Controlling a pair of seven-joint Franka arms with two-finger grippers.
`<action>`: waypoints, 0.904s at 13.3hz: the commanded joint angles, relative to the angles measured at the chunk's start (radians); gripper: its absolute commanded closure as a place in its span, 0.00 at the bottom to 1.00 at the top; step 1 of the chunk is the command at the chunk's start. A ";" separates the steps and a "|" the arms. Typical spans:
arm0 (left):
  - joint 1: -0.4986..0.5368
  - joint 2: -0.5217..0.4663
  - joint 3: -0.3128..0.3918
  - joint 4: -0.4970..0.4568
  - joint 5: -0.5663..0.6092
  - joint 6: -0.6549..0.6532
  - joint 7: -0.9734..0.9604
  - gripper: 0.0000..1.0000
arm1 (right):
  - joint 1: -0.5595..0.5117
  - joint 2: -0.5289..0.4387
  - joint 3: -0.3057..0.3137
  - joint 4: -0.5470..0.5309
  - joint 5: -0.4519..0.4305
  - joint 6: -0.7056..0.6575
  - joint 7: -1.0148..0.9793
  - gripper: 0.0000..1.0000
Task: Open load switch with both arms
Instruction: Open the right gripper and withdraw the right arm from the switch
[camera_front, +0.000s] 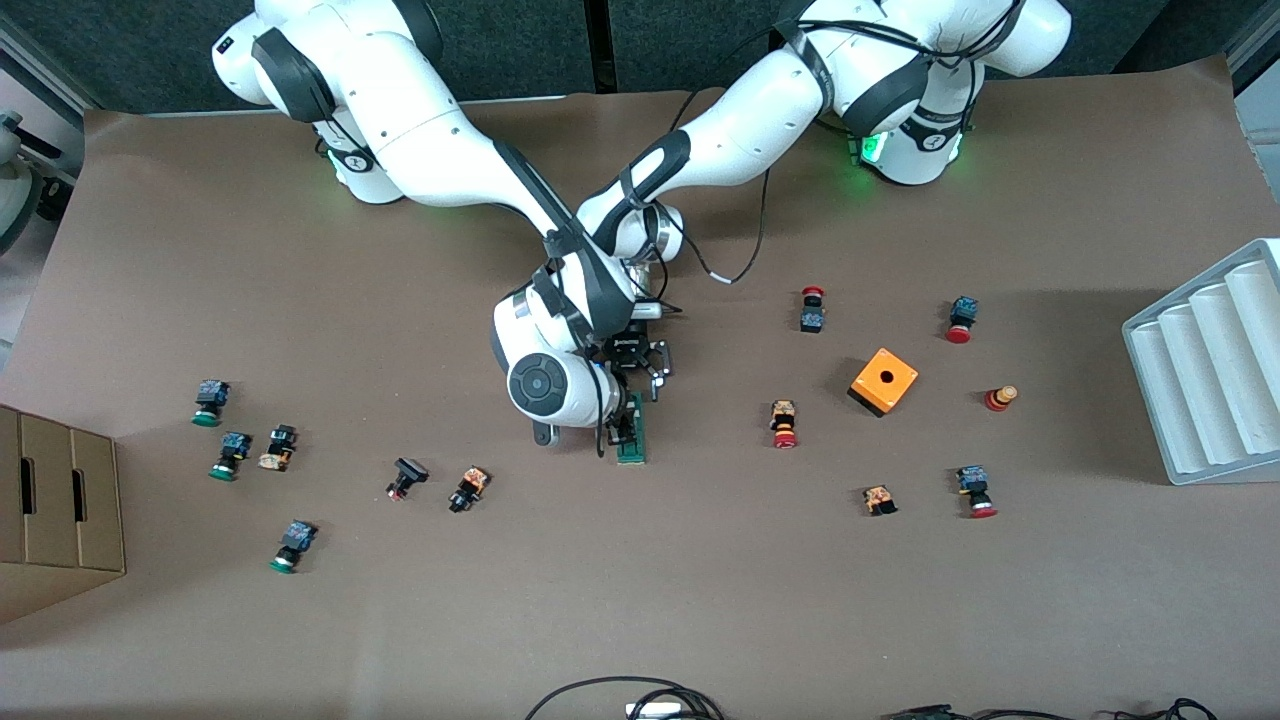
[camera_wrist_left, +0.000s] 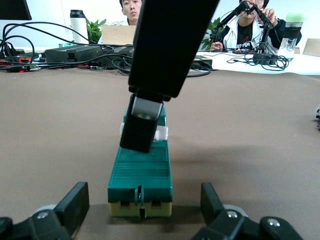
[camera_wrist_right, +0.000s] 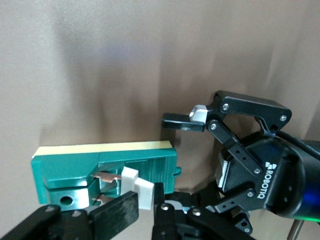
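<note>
load switch (camera_front: 632, 432): one, lying mid-bench | right end effector (camera_wrist_right: 145, 207): clenching the switch's white tab (camera_wrist_right: 137, 186) | left end effector (camera_wrist_left: 142, 207): standing released, fingers (camera_wrist_left: 72, 202) flanking the switch's end | push buttons: twelve scattered | orange cube (camera_front: 883, 381): one

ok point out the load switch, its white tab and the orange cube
load switch (camera_wrist_left: 140, 175): left wrist view, on its green ribbed top
white tab (camera_wrist_right: 138, 187): right wrist view, on the tab's white face
orange cube (camera_front: 889, 388): front view, on its top face beside the hole
</note>
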 joint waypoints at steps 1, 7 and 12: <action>-0.013 0.023 0.012 0.023 0.009 -0.004 -0.017 0.03 | 0.010 -0.003 0.001 -0.026 -0.032 0.017 0.004 0.80; -0.013 0.023 0.012 0.022 0.009 -0.004 -0.017 0.03 | -0.010 -0.061 0.000 -0.011 -0.032 -0.032 0.007 0.43; -0.013 0.023 0.014 0.023 0.009 -0.004 -0.017 0.03 | -0.041 -0.153 0.000 -0.011 -0.067 -0.073 -0.011 0.05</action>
